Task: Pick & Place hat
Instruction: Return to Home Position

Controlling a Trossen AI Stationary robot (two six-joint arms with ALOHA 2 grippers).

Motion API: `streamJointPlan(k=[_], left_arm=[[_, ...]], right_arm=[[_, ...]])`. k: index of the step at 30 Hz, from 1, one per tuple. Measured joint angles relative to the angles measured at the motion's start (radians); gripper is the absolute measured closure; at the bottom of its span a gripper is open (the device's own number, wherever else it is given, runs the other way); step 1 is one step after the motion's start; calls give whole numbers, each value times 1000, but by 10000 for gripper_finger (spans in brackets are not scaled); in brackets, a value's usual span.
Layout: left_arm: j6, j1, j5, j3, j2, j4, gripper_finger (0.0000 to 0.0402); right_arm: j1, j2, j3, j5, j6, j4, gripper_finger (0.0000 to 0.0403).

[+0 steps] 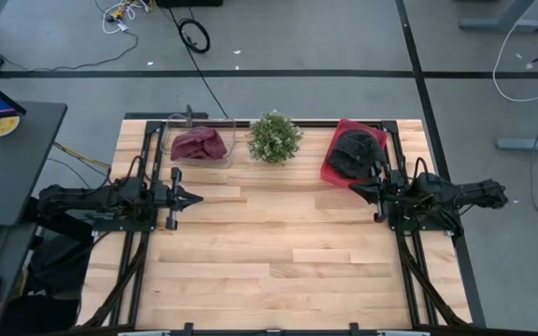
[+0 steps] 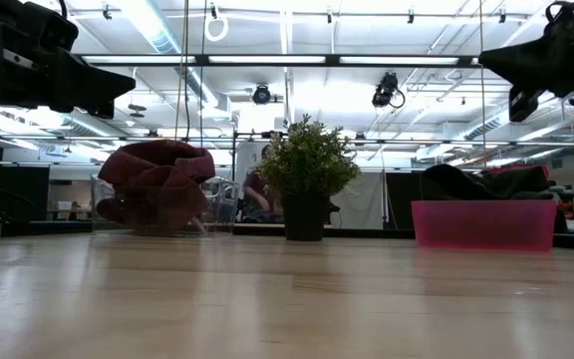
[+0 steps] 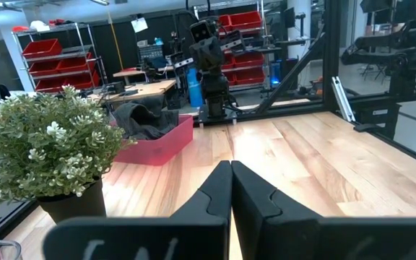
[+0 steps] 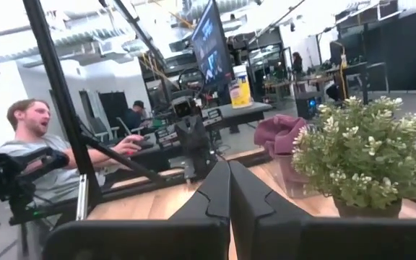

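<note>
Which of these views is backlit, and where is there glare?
Low view: bright ceiling strip lights backlight the small green potted plant, darkening it. Right wrist view: glare washes out the ceiling. High view: even light on the pale wooden table.

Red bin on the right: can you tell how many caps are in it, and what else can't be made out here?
- High view: the red bin holds one black heap; cap count unclear.
- Low view: the bin's wall hides the heap's lower part.
- High view: the plant hides its own pot under leaves.
- All views: the maroon cloth is bunched up; its kind is unclear.
</note>
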Motion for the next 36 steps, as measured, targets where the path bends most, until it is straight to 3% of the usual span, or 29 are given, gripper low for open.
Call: streamJointPlan(k=[10,19,36], left_arm=[[0,0,0,0,0,0,394],[0,0,0,0,0,-1,394],[0,0,0,0,0,-1,394]], right_arm=[[-33,0,-30,-55,27,54,403],[-33,0,-30,-41,44,-102,403],[-33,0,-30,-72,-86,-105,403]])
